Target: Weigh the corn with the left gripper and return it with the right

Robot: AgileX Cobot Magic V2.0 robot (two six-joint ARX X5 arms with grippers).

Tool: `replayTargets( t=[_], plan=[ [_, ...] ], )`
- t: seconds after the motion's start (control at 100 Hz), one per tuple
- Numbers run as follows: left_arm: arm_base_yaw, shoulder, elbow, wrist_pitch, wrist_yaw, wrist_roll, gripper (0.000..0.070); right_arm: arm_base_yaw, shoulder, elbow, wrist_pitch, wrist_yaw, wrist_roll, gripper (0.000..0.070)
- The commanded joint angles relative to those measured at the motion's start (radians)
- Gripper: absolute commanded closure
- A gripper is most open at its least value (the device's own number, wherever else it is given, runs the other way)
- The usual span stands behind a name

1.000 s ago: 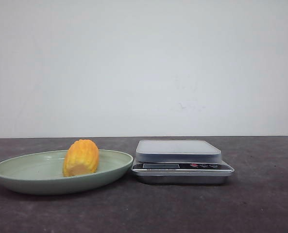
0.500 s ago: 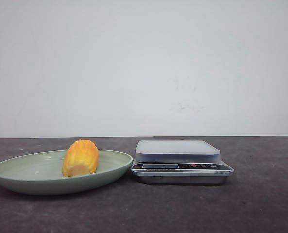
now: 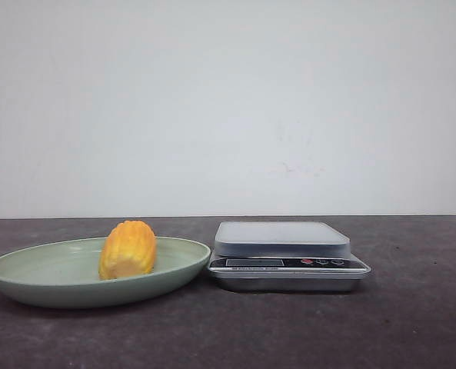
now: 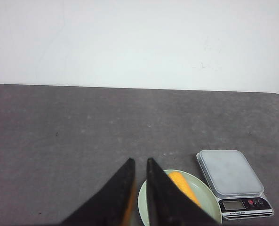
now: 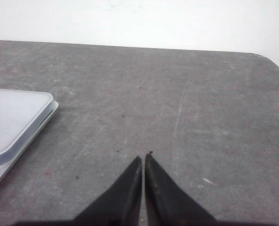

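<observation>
The corn (image 3: 128, 250), a stubby orange-yellow cob, lies on a pale green plate (image 3: 51, 270) at the left of the table. Neither gripper shows in the front view. In the left wrist view my left gripper (image 4: 139, 161) hangs high up on the near side of the plate (image 4: 206, 194). Its black fingers stand nearly together with a narrow gap and hold nothing. The corn (image 4: 181, 184) is partly hidden behind one finger. My right gripper (image 5: 143, 157) is shut and empty over bare table, to the right of the scale (image 5: 12, 117).
A silver kitchen scale (image 3: 281, 240) with a pale platform stands just right of the plate and almost touches its rim. It also shows in the left wrist view (image 4: 228, 172). The dark grey table ends at a white wall behind.
</observation>
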Motion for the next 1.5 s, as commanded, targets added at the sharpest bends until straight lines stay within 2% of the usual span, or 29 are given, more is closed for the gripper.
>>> replayTargets(
  t=[0.0,0.54,0.66,0.77,0.84,0.94,1.01,1.16,1.24,1.36,1.49],
  plan=[
    [-0.007,0.007,0.017,0.005,-0.006,0.01,0.07,0.003,0.001,-0.002,0.012,0.0,0.009,0.0694],
    [-0.003,0.007,0.017,0.004,-0.006,0.01,0.07,0.003,0.001,-0.002,0.012,0.0,0.009,0.0694],
    [0.059,-0.016,0.017,-0.001,-0.005,0.016,0.07,0.003,0.001,-0.002,0.012,0.0,0.008,0.0694],
    [0.132,-0.054,-0.013,0.02,-0.001,-0.018,0.07,0.003,0.001,-0.002,0.012,0.0,0.009,0.0694],
    [0.169,-0.093,-0.09,0.101,0.005,0.021,0.07,0.003,0.001,-0.002,0.012,0.0,0.008,0.0694],
    [0.23,-0.169,-0.28,0.318,0.064,0.088,0.07,0.003,0.001,-0.002,0.012,0.0,0.008,0.0694],
    [0.285,-0.23,-0.447,0.5,0.157,0.113,0.07,0.002,0.001,-0.002,0.012,0.0,0.009,0.0694],
    [0.42,-0.332,-0.818,0.879,0.403,0.106,0.07,0.003,0.001,-0.002,0.012,0.0,0.009,0.0694],
    [0.473,-0.351,-0.973,1.018,0.493,0.095,0.07,0.003,0.001,-0.002,0.012,0.0,0.009,0.0694],
    [0.534,-0.363,-1.174,1.181,0.518,0.084,0.07,0.003,0.001,-0.002,0.012,0.0,0.009,0.0694],
    [0.571,-0.379,-1.315,1.253,0.517,0.085,0.07,0.003,0.001,-0.002,0.012,0.0,0.009,0.0694]
  ],
)
